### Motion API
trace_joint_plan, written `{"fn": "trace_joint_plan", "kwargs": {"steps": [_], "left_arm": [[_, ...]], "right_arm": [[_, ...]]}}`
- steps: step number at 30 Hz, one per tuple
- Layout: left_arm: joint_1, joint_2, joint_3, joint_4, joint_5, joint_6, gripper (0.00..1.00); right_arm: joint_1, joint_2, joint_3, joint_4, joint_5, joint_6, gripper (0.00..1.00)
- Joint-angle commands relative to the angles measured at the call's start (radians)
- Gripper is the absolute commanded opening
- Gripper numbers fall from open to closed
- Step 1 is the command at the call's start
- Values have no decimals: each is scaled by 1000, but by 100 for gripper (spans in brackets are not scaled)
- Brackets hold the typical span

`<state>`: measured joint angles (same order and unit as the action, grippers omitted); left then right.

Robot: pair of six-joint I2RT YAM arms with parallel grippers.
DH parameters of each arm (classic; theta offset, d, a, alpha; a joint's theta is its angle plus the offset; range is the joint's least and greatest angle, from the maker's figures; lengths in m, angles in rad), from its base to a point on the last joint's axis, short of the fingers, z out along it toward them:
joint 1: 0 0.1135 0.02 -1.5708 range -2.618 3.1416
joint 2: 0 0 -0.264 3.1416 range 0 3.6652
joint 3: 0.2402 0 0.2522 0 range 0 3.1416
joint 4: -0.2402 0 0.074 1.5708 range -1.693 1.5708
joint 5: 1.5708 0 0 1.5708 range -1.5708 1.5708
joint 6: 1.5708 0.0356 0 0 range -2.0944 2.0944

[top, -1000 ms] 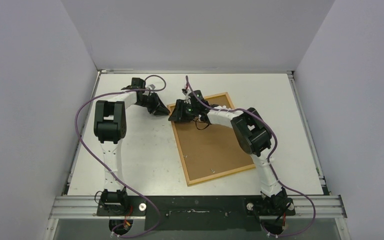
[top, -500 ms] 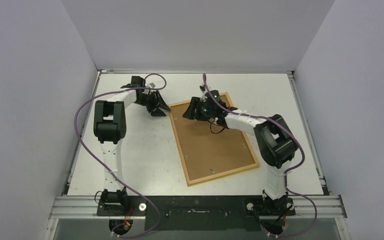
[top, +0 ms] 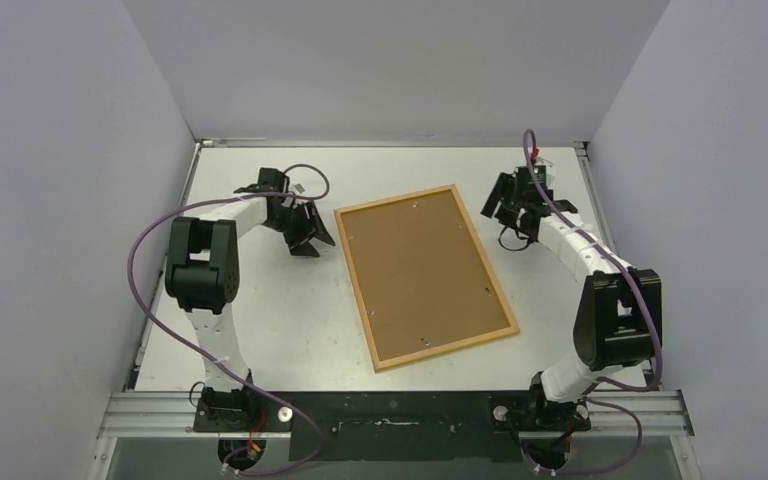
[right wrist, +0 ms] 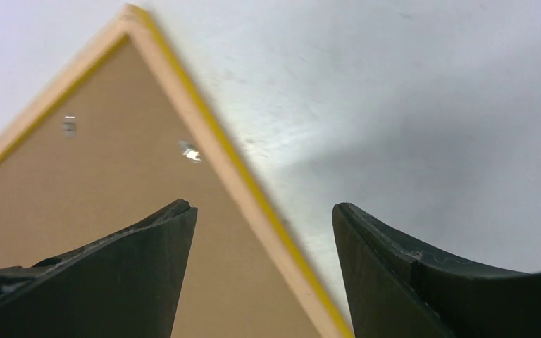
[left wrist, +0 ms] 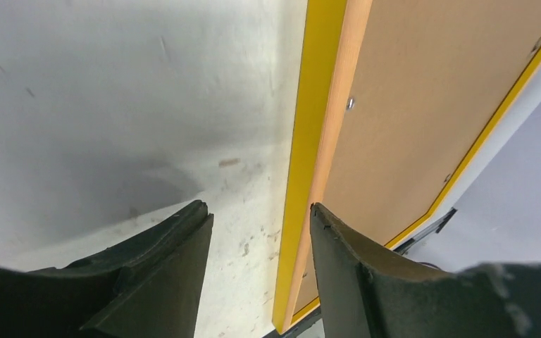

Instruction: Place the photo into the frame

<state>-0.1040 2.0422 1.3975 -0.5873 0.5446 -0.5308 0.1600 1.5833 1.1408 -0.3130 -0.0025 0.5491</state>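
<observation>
The frame lies face down in the middle of the table, and its brown backing board fills it. The photo is hidden. My left gripper stands open just left of the frame's far-left corner. In the left wrist view the left gripper has bare table and the yellow frame edge between its fingers, with the edge beside the right one. My right gripper stands open off the frame's far-right corner. The right wrist view has the right gripper hovering over the frame's edge, holding nothing.
White walls enclose the table on the left, back and right. A metal rail with both arm bases runs along the near edge. Purple cables loop beside each arm. Small metal tabs sit on the backing board.
The right arm swung from over the frame's far end out to its right side. The left gripper drew back slightly to the left. Both grippers opened wider.
</observation>
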Motion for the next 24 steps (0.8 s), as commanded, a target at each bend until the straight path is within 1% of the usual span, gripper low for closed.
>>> {"fn": "trace_joint_plan", "kwargs": {"steps": [1, 3, 5, 9, 13, 18, 24], "left_arm": [[-63, -109, -83, 47, -58, 8, 52], [-90, -126, -117, 55, -69, 5, 52], [-111, -139, -149, 70, -77, -3, 52], [-149, -135, -196, 118, -45, -37, 53], [-184, -120, -205, 126, -43, -49, 53], [-186, -100, -207, 147, -21, -68, 53], [-186, -77, -176, 149, 0, -77, 49]], "right_arm": [[-68, -23, -39, -166, 27, -27, 75], [-91, -26, -60, -187, 11, -22, 77], [-109, -29, -89, -184, -47, -13, 79], [-141, -7, -129, -197, -140, -2, 80], [-147, -22, -170, -194, -178, 2, 80], [-151, 0, -192, -192, -262, -1, 81], [-150, 2, -227, -180, -322, 2, 81]]}}
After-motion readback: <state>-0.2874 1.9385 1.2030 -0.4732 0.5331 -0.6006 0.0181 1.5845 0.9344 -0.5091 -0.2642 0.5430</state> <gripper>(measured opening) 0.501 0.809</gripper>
